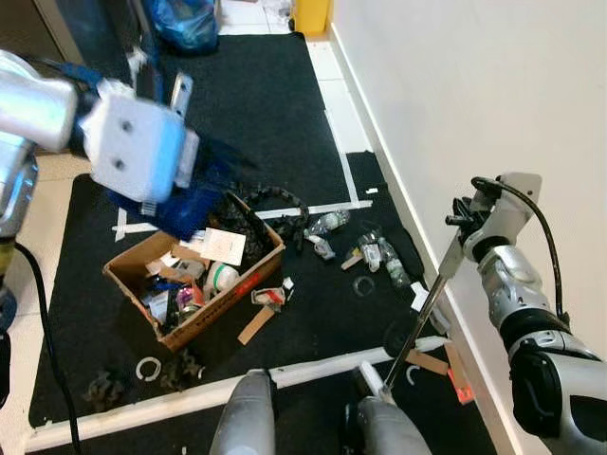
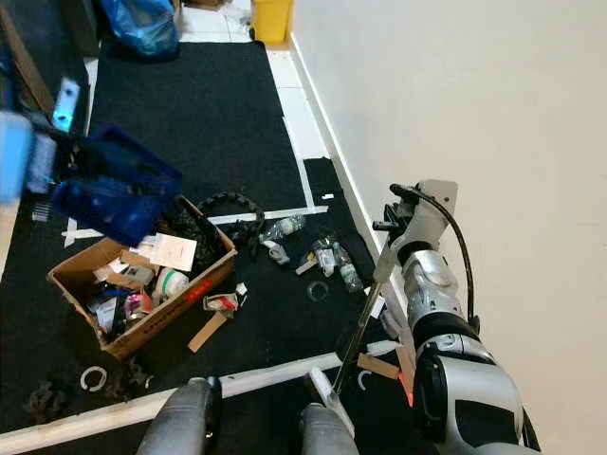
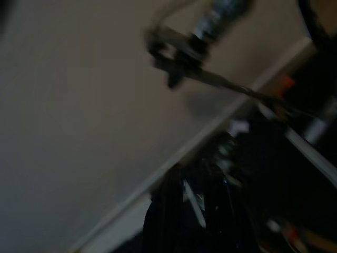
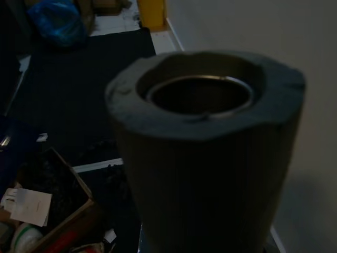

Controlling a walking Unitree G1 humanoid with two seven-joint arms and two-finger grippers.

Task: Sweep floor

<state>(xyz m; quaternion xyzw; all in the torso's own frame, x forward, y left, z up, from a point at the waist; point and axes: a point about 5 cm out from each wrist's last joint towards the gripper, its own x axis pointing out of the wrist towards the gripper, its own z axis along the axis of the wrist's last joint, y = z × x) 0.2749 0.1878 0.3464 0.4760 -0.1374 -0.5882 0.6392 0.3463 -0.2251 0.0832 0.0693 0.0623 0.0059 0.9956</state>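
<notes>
Scene: a black mat laid over pale tiles, running along a white wall.
Landmark: an open cardboard box of mixed rubbish sits on the mat.
Left gripper: raised above the box on the side away from the wall, holding a blue dustpan tilted over the box opening; the fingers look closed on its handle, though blur hides the exact grip.
Right gripper: near the wall, well away from the box, fingers closed on the upper end of a broom handle that slants down to the floor by the robot's feet.
Litter: crushed plastic bottles and wrappers lie between the box and the wall; a black chain curls just beyond the box; cardboard scraps lie on the robot's side of it.
Progress: judged partway; much litter is not yet swept.
Risk: the dustpan is off-centre over the box, so its contents could fall onto the mat.
Risk: the broom held one-handed at a slant could slip or scrape the wall.
</notes>
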